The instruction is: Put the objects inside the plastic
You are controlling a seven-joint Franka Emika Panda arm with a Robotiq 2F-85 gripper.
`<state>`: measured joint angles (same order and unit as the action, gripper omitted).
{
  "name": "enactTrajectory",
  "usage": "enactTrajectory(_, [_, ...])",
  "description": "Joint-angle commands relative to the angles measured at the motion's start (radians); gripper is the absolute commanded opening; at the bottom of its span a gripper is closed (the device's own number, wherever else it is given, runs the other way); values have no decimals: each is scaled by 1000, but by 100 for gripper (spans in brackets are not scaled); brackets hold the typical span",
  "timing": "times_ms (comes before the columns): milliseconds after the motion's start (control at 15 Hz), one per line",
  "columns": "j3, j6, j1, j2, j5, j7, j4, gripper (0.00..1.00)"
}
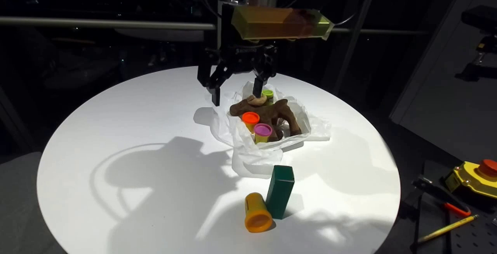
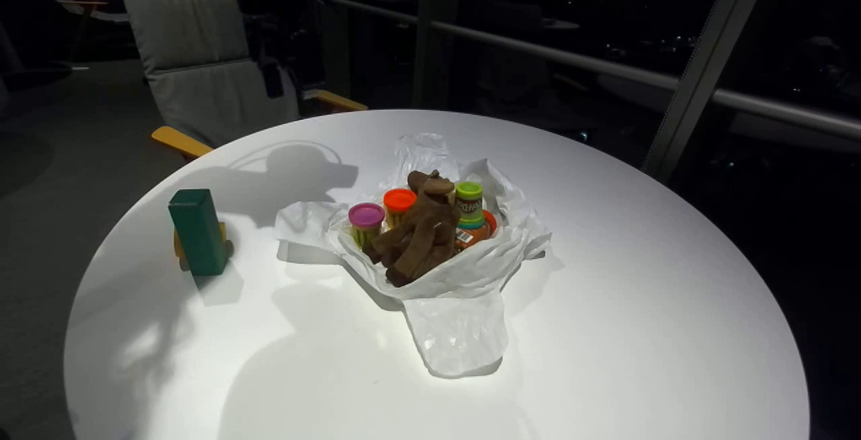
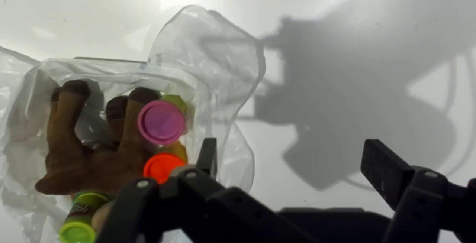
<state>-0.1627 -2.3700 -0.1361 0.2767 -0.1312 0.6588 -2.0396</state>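
A translucent white plastic bag [image 1: 252,155] lies on a round white table [image 1: 97,129], its mouth upward and its loose ends spread about. The gripper [image 1: 237,95] hangs near the bag, higher than its rim, with the jaws wide apart. In the wrist view one jaw shows across the bag's edge and the other past it, over the table.

Inside the bag, across its middle, lies a brown plush [image 2: 420,231]. Near one side of the bag sit a magenta-lidded tub [image 2: 366,221] and an orange-lidded tub [image 2: 399,204]. Toward another side of the bag is a lime-lidded tub [image 2: 469,201]. Just by it is what looks like a further tub [image 2: 475,233] with a red lid, though most of it is hidden.

Outside the bag and apart from it, a green block [image 1: 280,192] stands on end, and just beside that a yellow-orange tub [image 1: 256,211] lies on its side. Beyond the bag, off the table, is a grey chair [image 2: 222,66] in an exterior view.
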Motion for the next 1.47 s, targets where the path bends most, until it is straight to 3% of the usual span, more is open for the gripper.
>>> enactTrajectory(0, [31, 13, -39, -5, 42, -52, -1, 100])
enactTrajectory(333, [27, 26, -41, -9, 55, -90, -4, 100])
enactTrajectory(800, [9, 254, -40, -56, 54, -368, 74, 100])
enactTrajectory(1067, [-12, 230, -44, -110, 87, -477, 23, 100])
enactTrajectory(1400, [-40, 145, -71, -179, 99, -503, -122, 100])
